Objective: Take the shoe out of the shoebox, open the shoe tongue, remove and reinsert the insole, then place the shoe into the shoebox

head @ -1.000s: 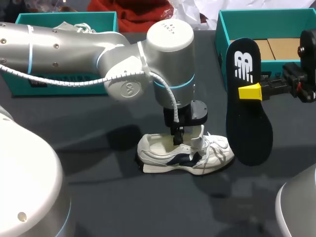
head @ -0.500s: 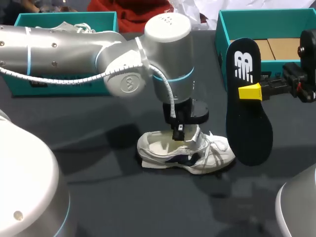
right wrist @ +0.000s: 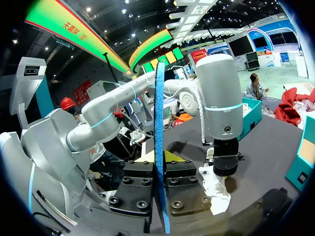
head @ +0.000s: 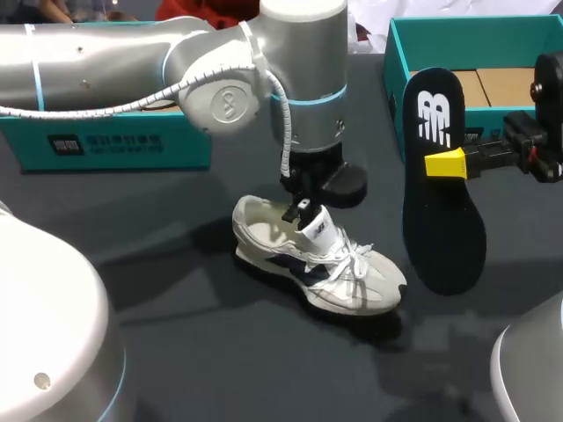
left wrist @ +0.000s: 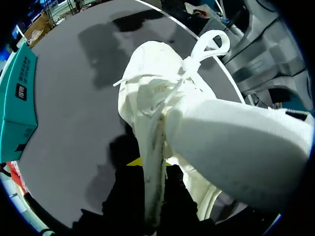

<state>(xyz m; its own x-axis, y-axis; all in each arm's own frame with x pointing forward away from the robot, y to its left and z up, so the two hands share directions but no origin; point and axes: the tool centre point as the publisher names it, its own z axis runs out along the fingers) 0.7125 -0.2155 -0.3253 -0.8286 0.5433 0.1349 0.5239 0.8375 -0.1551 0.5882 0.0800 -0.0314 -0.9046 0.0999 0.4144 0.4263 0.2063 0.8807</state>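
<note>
Step in hand, as judged: lifting and turning the shoe by its collar for the insole's return. The left claw should keep its grip on the collar edge while it turns the shoe. The insole should enter toe-first, in line with the opening.

Pose: the left arm runs level above the table, wrist pointing down, claw clenched on the shoe's side collar. The shoe hangs from the left claw above the table, outside the shoebox. The right claw is clamped on the insole, holding it upright and apart from the shoe.
</note>
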